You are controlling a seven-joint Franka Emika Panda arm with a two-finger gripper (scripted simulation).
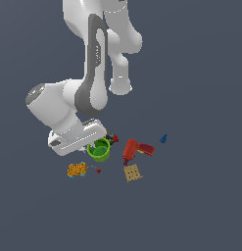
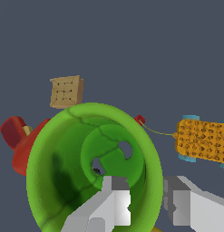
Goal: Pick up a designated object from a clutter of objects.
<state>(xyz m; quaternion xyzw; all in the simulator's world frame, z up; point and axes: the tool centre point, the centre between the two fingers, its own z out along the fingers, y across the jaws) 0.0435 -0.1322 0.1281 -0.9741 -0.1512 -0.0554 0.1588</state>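
The lime-green cup stands on the floor in the middle of the clutter. In the wrist view the cup fills the frame and I look straight into it. My gripper straddles its thick rim: one finger is inside the cup and the other is outside, with a gap between the inside finger and the wall. In the exterior view the gripper sits low over the cup's edge on that view's left. The banana is almost wholly hidden behind the hand.
A red drill lies just to the exterior view's right of the cup, with a tan waffle square in front of it. An orange speckled block, a tiny red piece, dark berries and a small blue piece lie around.
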